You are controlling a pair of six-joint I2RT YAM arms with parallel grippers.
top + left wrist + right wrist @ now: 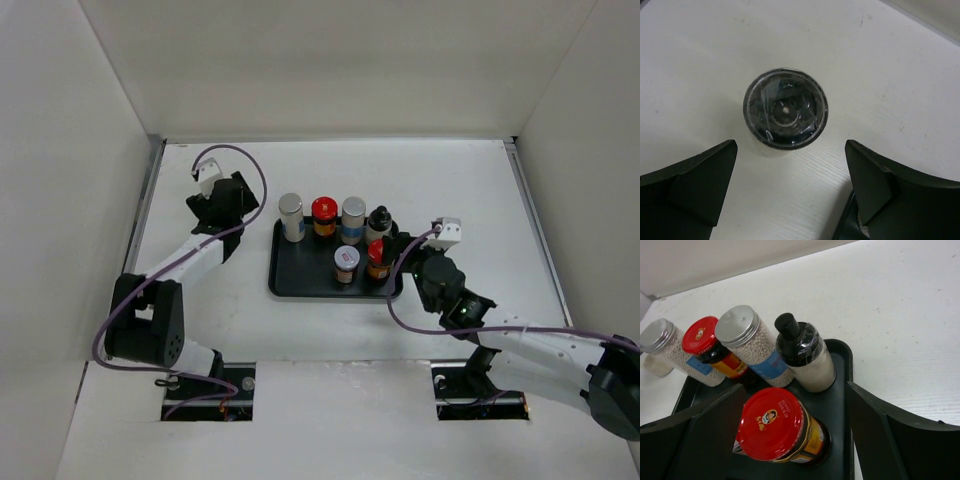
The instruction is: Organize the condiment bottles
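Jars [323,215], six of them, stand in the black tray [287,278]. My right jaws gape either side of the near-right red-capped jar [771,424]. My left jaws hang released above a dark-capped jar [785,110] on the table [480,200], far left.

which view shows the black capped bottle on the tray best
Right wrist: the black-capped bottle stands close and mid-frame, cap and pale body clear. Top external shows it small from above. Left wrist misses it.

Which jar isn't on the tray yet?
The dark-capped jar, standing alone on the table under the left gripper, just ahead of its open jaws. The rest stand on the tray.
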